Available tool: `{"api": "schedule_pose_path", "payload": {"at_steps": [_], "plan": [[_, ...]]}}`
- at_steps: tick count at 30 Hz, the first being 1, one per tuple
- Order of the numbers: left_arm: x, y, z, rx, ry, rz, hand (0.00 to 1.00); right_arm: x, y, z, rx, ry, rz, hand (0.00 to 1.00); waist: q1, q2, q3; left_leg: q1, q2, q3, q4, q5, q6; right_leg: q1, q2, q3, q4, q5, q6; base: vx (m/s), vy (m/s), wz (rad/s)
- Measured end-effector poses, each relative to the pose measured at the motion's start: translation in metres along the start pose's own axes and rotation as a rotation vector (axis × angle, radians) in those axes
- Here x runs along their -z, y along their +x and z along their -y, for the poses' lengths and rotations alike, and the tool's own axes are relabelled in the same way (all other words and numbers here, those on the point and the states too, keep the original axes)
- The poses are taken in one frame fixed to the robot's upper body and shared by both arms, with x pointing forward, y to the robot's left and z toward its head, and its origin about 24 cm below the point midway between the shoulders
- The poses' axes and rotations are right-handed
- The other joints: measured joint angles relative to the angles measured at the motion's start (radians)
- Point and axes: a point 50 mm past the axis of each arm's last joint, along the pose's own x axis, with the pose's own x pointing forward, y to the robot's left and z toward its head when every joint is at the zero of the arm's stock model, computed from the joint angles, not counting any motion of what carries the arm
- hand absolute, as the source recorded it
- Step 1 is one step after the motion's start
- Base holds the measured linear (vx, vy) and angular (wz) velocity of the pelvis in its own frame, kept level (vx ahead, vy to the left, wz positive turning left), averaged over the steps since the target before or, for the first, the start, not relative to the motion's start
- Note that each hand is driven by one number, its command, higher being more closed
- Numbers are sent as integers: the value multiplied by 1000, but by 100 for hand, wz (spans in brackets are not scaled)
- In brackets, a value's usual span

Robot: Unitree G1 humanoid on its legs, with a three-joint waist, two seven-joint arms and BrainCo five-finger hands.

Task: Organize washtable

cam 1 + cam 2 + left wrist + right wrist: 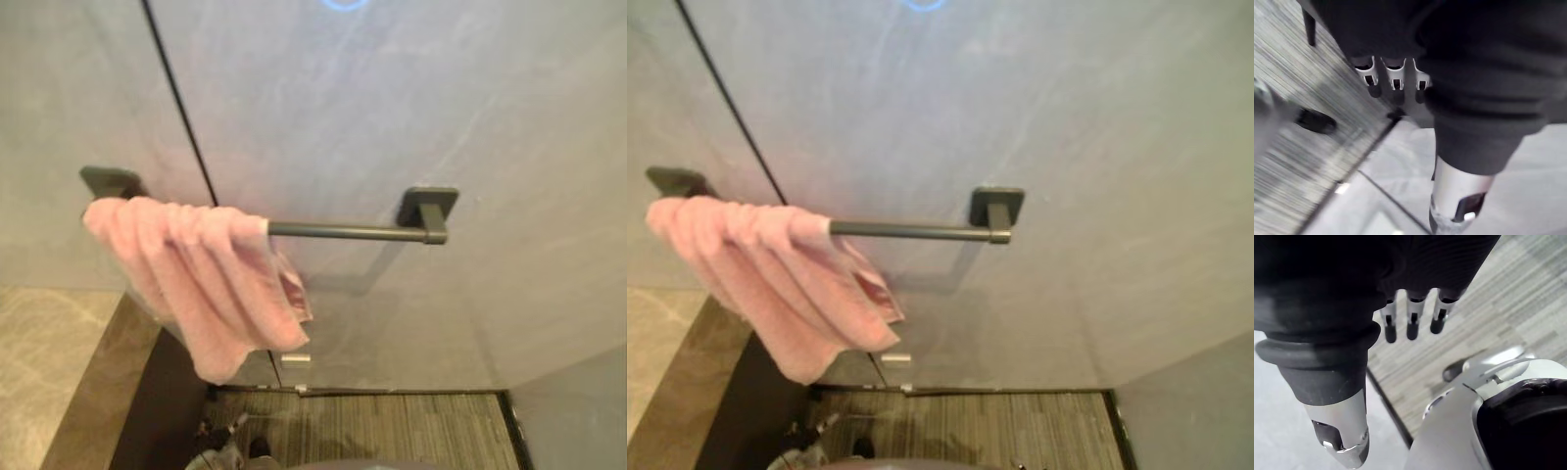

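Note:
A pink towel hangs bunched over the left end of a dark grey towel bar mounted on the grey wall; the bar's right half is bare up to its bracket. The towel droops down and to the right, its folds uneven. My left hand hangs low over the striped floor with straight fingers and nothing in it. My right hand hangs the same way, with relaxed fingers, the thumb apart, and nothing in its grasp. Both hands are well below the towel.
A brown stone counter edge runs along the lower left, with a beige top. Striped carpet lies below the wall. A thin dark seam crosses the wall to the right of the bar's left bracket.

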Motion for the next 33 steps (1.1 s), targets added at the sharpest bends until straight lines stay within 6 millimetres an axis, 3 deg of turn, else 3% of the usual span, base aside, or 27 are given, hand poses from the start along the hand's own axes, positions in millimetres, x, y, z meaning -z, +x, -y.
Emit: {"api": "schedule_pose_path", "payload": {"at_steps": [4, 7, 11, 22, 33], "plan": [[-49, -5, -4, -90, -146, 257, 0, -4, -1, -2, -16, -12, 49, 0, 24, 1, 7, -5, -1, -11, 0, 3, 3, 2, 2, -10, 1, -1, 0, -14, -9, 7], [-69, -8, -9, -144, -188, 352, 0, -8, -1, -3, -28, -32, 68, 0, 24, 8, 11, -4, -1, -12, 0, 4, 4, 4, 1, -11, 2, -1, 0, -33, -24, 1], [-74, -14, 0, -148, -191, 389, 0, -9, -2, -4, -38, -44, 79, 0, 24, 9, 12, 0, 0, -12, 0, 5, 4, 11, 1, -13, 1, -2, 1, -6, -8, 0], [-113, -35, 22, -30, -175, 601, 0, -13, -3, -9, -69, -90, 106, 0, 25, 8, 9, 6, 1, -11, 0, 5, 4, 17, 3, -18, 2, -6, -1, -15, -18, 1], [-169, -71, 34, 35, -274, 903, 0, -11, -3, -4, -61, -102, 97, 0, 23, 10, -28, 1, 5, -1, 0, 8, -1, 15, 4, -8, 1, -5, -1, -3, -3, -1]]}}
